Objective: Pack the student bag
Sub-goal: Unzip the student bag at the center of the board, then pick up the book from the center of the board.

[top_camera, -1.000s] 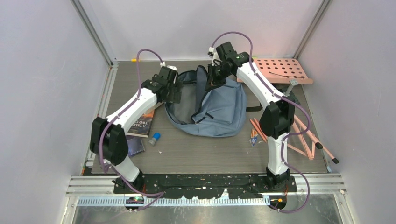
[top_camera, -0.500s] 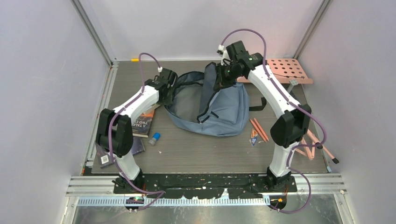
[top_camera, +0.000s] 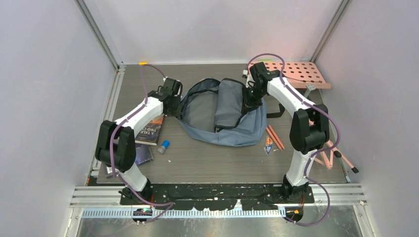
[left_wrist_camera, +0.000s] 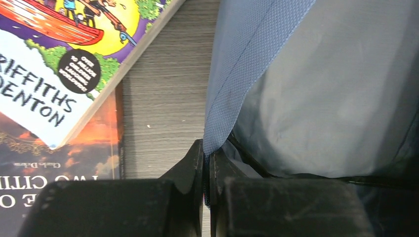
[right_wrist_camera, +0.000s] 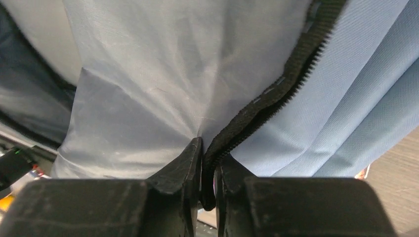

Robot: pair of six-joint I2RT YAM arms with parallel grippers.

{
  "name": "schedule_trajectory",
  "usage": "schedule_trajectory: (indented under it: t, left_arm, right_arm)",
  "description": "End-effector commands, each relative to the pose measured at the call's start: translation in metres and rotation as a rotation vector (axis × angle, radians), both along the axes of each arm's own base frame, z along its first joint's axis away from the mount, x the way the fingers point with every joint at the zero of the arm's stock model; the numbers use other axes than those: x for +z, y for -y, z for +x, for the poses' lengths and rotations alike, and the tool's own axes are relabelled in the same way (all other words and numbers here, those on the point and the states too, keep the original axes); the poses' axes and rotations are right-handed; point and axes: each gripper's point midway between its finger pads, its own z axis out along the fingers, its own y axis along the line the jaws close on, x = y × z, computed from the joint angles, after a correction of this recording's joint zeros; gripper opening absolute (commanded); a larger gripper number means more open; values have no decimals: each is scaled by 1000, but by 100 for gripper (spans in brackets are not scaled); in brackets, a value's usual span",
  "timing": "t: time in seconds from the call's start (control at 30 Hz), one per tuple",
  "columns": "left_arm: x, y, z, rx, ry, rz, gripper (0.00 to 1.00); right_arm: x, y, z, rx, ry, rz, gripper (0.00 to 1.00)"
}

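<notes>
The student bag, a grey-blue fabric backpack, lies at the table's middle with its main mouth pulled wide and the pale lining showing. My left gripper is at the bag's left rim, shut on a fold of the blue fabric edge; the jaws are pressed together on it. My right gripper holds the right side of the mouth. In the right wrist view the black zipper edge runs down between its nearly closed fingers, with lining on the left and outer fabric on the right.
Two books lie left of the bag, close beside my left fingers. A small blue-capped item sits near them. Pencils lie right of the bag, orange sticks further right, and a pegboard at the back right.
My left gripper closed on the bag's left rim. My right arm carried the zipper edge rightward and down, spreading the bag's mouth wider.
</notes>
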Motion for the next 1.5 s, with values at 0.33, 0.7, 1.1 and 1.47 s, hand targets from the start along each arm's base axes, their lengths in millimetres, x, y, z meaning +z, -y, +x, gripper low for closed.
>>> schedule_trajectory:
  t: [0.33,0.7,1.1,1.47]
  left_arm:
    - [34,21,12,-53,115,-136,0]
    - [86,22,31,-94,259,-128,56]
    - [119,-27,33,-251,320,128,100]
    - [44,-60,45,-370,76,371,98]
  right_arm:
    - [6,44,25,-33,164,-243,40]
    - [40,36,27,-57,253,-174,41]
    - [80,25,41,-56,357,-102,44]
    - [85,17,46,-67,369,-62,45]
